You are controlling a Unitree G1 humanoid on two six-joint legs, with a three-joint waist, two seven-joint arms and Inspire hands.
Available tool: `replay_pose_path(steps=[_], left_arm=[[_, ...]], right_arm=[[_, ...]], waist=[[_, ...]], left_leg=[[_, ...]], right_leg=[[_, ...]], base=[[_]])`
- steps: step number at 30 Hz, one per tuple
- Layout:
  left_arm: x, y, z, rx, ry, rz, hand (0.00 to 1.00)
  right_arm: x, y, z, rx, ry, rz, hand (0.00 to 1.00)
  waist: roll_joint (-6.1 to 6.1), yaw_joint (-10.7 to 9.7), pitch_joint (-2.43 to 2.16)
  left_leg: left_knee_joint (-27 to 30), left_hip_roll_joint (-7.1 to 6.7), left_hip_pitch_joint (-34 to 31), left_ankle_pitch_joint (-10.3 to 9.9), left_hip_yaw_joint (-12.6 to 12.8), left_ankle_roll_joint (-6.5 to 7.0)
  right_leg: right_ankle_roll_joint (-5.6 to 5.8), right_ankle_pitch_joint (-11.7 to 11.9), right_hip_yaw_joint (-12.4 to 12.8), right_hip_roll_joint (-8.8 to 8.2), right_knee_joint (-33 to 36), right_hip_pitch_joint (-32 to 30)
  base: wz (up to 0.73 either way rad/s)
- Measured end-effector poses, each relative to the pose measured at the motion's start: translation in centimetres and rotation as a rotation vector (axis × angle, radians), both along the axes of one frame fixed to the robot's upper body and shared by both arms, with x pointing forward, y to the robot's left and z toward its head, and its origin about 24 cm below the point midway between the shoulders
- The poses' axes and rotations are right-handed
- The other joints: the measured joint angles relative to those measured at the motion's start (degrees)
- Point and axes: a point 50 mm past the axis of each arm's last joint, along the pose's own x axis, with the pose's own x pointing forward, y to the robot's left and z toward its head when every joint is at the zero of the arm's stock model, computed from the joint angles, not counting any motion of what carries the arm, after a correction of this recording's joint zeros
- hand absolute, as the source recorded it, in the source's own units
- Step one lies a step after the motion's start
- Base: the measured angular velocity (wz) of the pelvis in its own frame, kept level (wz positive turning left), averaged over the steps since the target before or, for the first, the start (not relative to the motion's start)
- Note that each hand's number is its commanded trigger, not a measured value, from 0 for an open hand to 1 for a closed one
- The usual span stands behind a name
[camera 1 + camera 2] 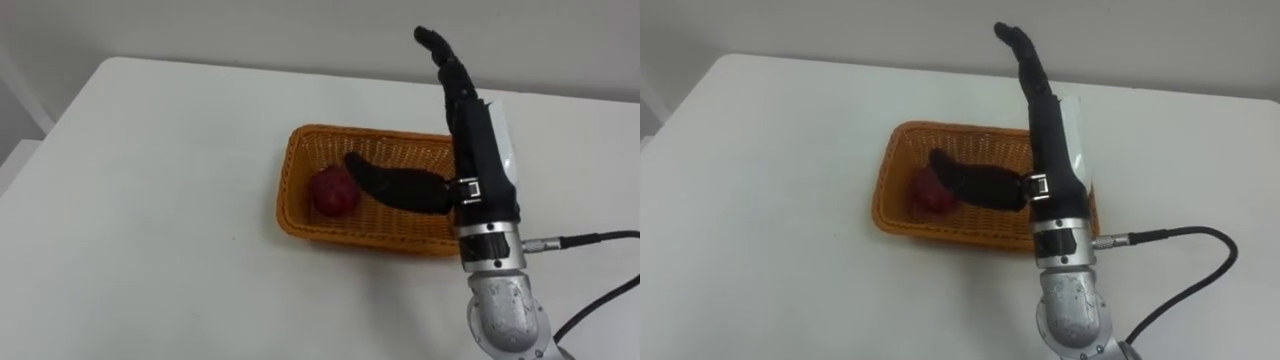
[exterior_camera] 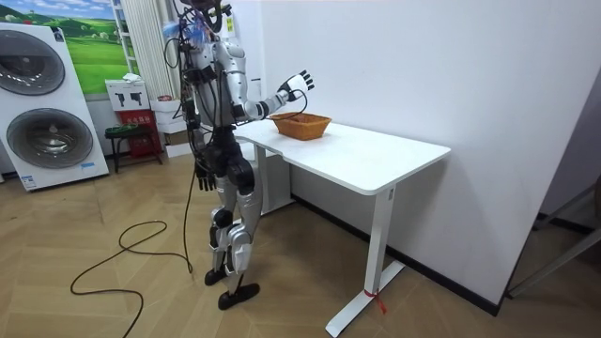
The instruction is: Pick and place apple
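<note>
A dark red apple (image 1: 334, 192) lies inside the orange wicker basket (image 1: 350, 238), at its left end. My right hand (image 1: 482, 150) is raised over the basket's right end, open. Its fingers point straight away from me and its thumb (image 1: 395, 185) stretches left above the basket, its tip close to the apple. Nothing is held. In the room view I stand at the table's end on the room view's left, right hand (image 2: 299, 83) lifted above the basket (image 2: 301, 125). My left hand (image 2: 201, 178) hangs by my side.
The basket sits on a white table (image 1: 150, 180), with bare tabletop to its left and front. A white wall runs behind the table. A washing machine (image 2: 47, 103) and a small stool (image 2: 125, 139) stand behind me.
</note>
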Motion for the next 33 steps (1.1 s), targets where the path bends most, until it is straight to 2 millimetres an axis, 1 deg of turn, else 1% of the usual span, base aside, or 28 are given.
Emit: replay_pose_path(steps=[2, 6, 7, 8, 10, 11, 12, 13, 14, 16, 17, 19, 20, 22, 23, 25, 26, 27, 28, 29, 30, 31, 32, 33], left_arm=[[0.0, 0.0, 0.0, 0.0, 0.001, -0.002, 0.0], [-0.2, 0.3, 0.1, 0.004, -0.001, 0.032, 0.0], [-0.3, 0.5, 0.1, 0.009, -0.005, 0.058, 0.0], [-0.4, 0.6, 0.1, 0.013, -0.006, 0.068, 0.0], [-1.3, 1.0, 0.3, 0.026, 0.002, 0.115, 0.0], [-1.6, 1.1, 0.3, 0.03, 0.008, 0.119, 0.0], [-2.0, 1.3, 0.4, 0.037, 0.011, 0.138, 0.0], [-2.4, 1.5, 0.5, 0.047, 0.016, 0.158, 0.0], [-2.6, 1.6, 0.5, 0.052, 0.02, 0.163, 0.0], [-3.5, 2.0, 0.7, 0.074, 0.027, 0.198, 0.0], [-3.6, 2.1, 0.7, 0.082, 0.028, 0.204, 0.0], [-4.0, 2.6, 0.9, 0.114, 0.018, 0.232, 0.0], [-4.0, 2.7, 1.0, 0.119, 0.013, 0.237, 0.0], [-3.8, 3.1, 1.2, 0.13, -0.014, 0.265, 0.0], [-3.7, 3.2, 1.2, 0.134, -0.023, 0.272, 0.0], [-3.4, 3.7, 1.4, 0.151, -0.049, 0.299, 0.0], [-3.3, 3.9, 1.5, 0.163, -0.057, 0.298, 0.0], [-3.3, 3.9, 1.6, 0.167, -0.063, 0.303, 0.0], [-3.4, 4.2, 1.7, 0.175, -0.072, 0.322, 0.0], [-3.4, 4.3, 1.7, 0.18, -0.075, 0.329, 0.0], [-3.3, 4.4, 1.8, 0.185, -0.082, 0.32, 0.0], [-3.0, 4.5, 1.9, 0.189, -0.089, 0.302, 0.0], [-2.8, 4.5, 1.9, 0.191, -0.089, 0.289, 0.0], [-2.8, 4.4, 1.9, 0.187, -0.089, 0.29, 0.0]], right_arm=[[0.1, -0.4, 0.1, -0.001, -0.006, -0.018, 0.0], [0.4, -2.5, 0.7, 0.002, -0.047, -0.137, 0.0], [0.5, -3.5, 1.0, 0.003, -0.065, -0.187, 0.0], [0.6, -4.1, 1.2, 0.002, -0.077, -0.218, 0.0], [0.5, -6.9, 2.1, 0.013, -0.13, -0.368, 0.0], [0.4, -7.6, 2.3, 0.018, -0.145, -0.412, 0.0], [0.1, -8.9, 2.6, 0.023, -0.175, -0.495, 0.0], [-0.2, -10.3, 2.9, 0.025, -0.203, -0.577, 0.0], [-0.4, -11.0, 3.0, 0.024, -0.213, -0.617, 0.0], [-1.3, -14.0, 3.2, 0.029, -0.257, -0.796, 0.0], [-1.6, -14.8, 3.1, 0.038, -0.266, -0.843, 0.0], [-2.9, -18.4, 2.0, 0.085, -0.247, -1.04, 0.0], [-3.4, -19.1, 1.7, 0.113, -0.238, -1.086, 0.0], [-5.1, -21.8, 0.6, 0.245, -0.211, -1.253, 0.0], [-5.7, -22.5, 0.3, 0.284, -0.204, -1.296, 0.0], [-7.8, -24.6, -0.9, 0.466, -0.188, -1.454, 0.0], [-8.6, -25.6, -1.8, 0.579, -0.163, -1.515, 0.0], [-9.2, -26.0, -2.4, 0.635, -0.144, -1.546, 0.0], [-10.4, -26.8, -4.0, 0.734, -0.094, -1.613, 0.0], [-11.1, -27.2, -4.9, 0.788, -0.066, -1.648, 0.0], [-12.5, -27.6, -6.9, 0.887, 0.0, -1.716, 0.0], [-14.1, -27.5, -9.1, 0.956, 0.089, -1.782, 0.0], [-15.0, -27.2, -10.3, 0.976, 0.147, -1.813, 0.0], [-16.8, -26.4, -12.6, 1.023, 0.258, -1.866, 0.0]], waist=[[0.03, -0.16, 0.0], [0.09, -0.32, -0.05], [-0.02, -0.83, -0.12], [-0.3, -1.14, -0.3], [-0.31, -1.67, -0.22], [-0.37, -1.85, -0.26], [-0.42, -2.39, -0.23], [-0.7, -3.36, -0.19], [-0.75, -3.49, -0.16], [-1.03, -5.0, -0.18], [-1.19, -5.21, -0.19], [-1.83, -6.39, -0.33], [-2.01, -6.64, -0.37], [-2.41, -8.06, -0.62], [-2.52, -8.19, -0.69], [-2.52, -8.82, -0.78], [-2.28, -9.51, -0.69], [-2.58, -10.02, -0.75], [-2.37, -10.75, -0.96], [-2.39, -11.09, -0.96], [-2.29, -11.49, -0.93], [-2.09, -11.61, -0.94], [-1.96, -11.68, -0.96], [-1.95, -11.83, -0.91]], left_leg=[[0.09, 0.0, -0.03, 0.0, 0.01, 0.0], [0.08, -0.01, 0.12, 0.0, 0.04, 0.0], [0.09, -0.03, 0.08, 0.0, -0.08, 0.0], [0.08, -0.06, 0.13, 0.01, -0.09, 0.01], [-0.08, -0.07, 0.79, 0.07, 0.12, 0.07], [-0.13, -0.07, 0.91, 0.07, 0.14, 0.07], [-0.14, -0.05, 0.92, 0.07, 0.15, 0.07], [-0.12, -0.04, 0.88, 0.07, 0.04, 0.07], [-0.12, -0.04, 0.88, 0.06, 0.04, 0.07], [-0.1, -0.04, 0.88, 0.07, 0.01, 0.07], [-0.08, -0.05, 0.9, 0.07, 0.05, 0.07], [-0.01, -0.02, 0.87, 0.06, 0.09, 0.07], [0.0, 0.0, 0.83, 0.06, 0.12, 0.07], [0.06, -0.02, 0.09, 0.07, 0.03, 0.06], [0.08, -0.03, 0.02, 0.07, 0.04, 0.06], [0.09, -0.02, -0.2, 0.07, 0.06, 0.06], [0.13, -0.05, -0.3, 0.07, 0.07, 0.07], [0.16, -0.06, -0.39, 0.07, 0.06, 0.07], [0.23, -0.05, -0.5, 0.07, 0.02, 0.07], [0.39, -0.06, -0.56, 0.06, -0.07, 0.07], [0.86, -0.06, -0.99, 0.04, -0.08, 0.08], [1.06, -0.06, -1.61, 0.02, -0.18, 0.1], [1.07, -0.06, -1.76, 0.02, -0.26, 0.09], [1.06, -0.06, -1.85, 0.02, -0.3, 0.09]], right_leg=[[0.0, 0.0, -0.09, -0.01, 0.0, 0.02], [0.0, 0.0, -0.12, -0.01, -0.02, 0.42], [0.0, 0.0, -0.41, -0.04, -0.04, 0.47], [0.0, 0.0, -0.64, -0.07, -0.04, 0.54], [0.01, 0.0, -0.63, -0.1, 0.0, 0.85], [0.01, 0.0, -0.59, -0.09, 0.0, 0.92], [0.01, 0.0, -0.58, -0.09, 0.0, 0.82], [0.01, 0.0, -0.81, -0.09, -0.07, 0.79], [0.01, 0.0, -0.79, -0.08, -0.05, 0.82], [0.01, 0.0, -0.66, -0.04, 0.02, 0.78], [0.0, 0.0, -0.66, -0.04, 0.03, 0.78], [0.01, 0.0, -0.79, -0.05, 0.07, 0.68], [0.01, 0.0, -0.78, -0.05, 0.07, 0.58], [0.01, 0.0, -0.79, -0.06, 0.06, 0.54], [0.01, 0.0, -0.76, -0.06, 0.06, 0.49], [0.01, 0.0, -0.44, -0.05, 0.25, 0.14], [0.0, 0.0, -0.33, -0.05, 0.24, 0.12], [0.0, 0.0, -0.32, -0.07, 0.23, 0.04], [0.0, 0.0, -0.39, -0.06, 0.26, 0.04], [0.0, 0.0, -0.45, -0.07, 0.25, 0.09], [0.0, 0.02, -0.39, -0.08, 0.25, -0.01], [-0.02, 0.05, -0.27, -0.07, 0.26, -0.42], [-0.04, 0.06, -0.28, -0.06, 0.26, -0.5], [-0.05, 0.07, -0.29, -0.06, 0.32, -0.54]], base=[[0.0], [0.01], [0.07], [0.11], [0.0], [-0.04], [0.04], [0.04], [0.0], [0.0], [0.04], [0.0], [0.0], [0.0], [0.0], [-0.06], [-0.04], [0.0], [0.04], [0.08], [0.08], [0.07], [0.04], [0.0]])
